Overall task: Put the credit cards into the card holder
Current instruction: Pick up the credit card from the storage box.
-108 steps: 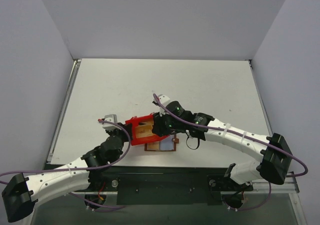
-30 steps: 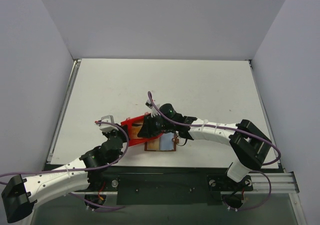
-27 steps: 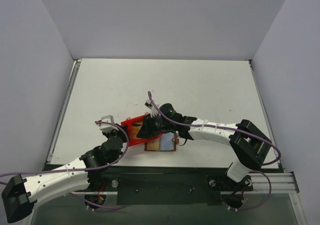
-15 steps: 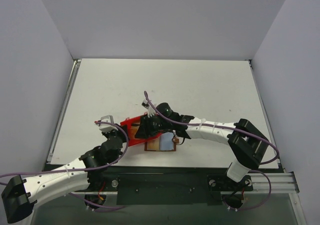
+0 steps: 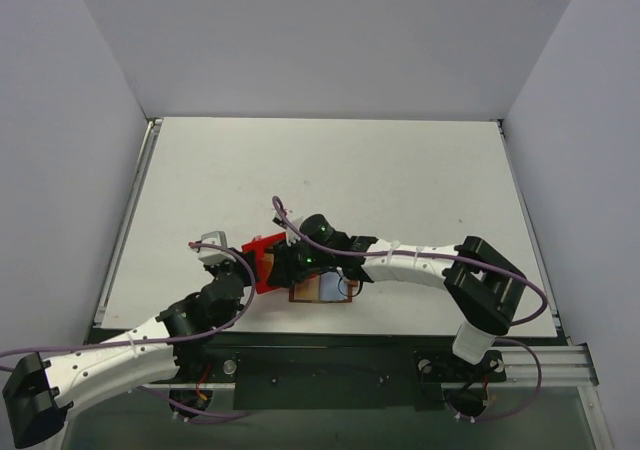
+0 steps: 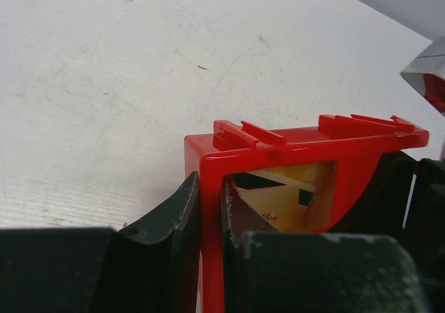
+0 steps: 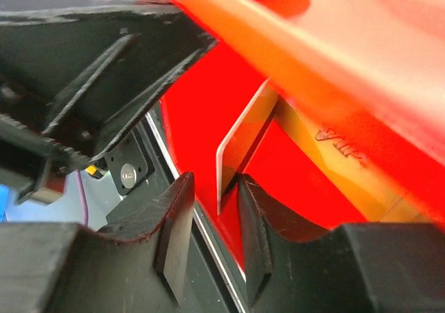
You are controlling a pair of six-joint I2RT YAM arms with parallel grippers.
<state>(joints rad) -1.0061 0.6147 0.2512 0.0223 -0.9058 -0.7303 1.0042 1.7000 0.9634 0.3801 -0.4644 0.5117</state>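
The left hand (image 6: 211, 209) is clamped on the wall of the red bin (image 6: 306, 142), while the right hand (image 7: 215, 215) stands slightly apart astride a credit card (image 7: 243, 139) upright inside that bin.

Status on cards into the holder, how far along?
Done: card holder lies open beside the red bin, no card clearly in it. In hand: left hand clamps the bin wall; right hand straddles one card edge inside, gap showing. Left: pull it, slot it, then the remaining cards in the bin.
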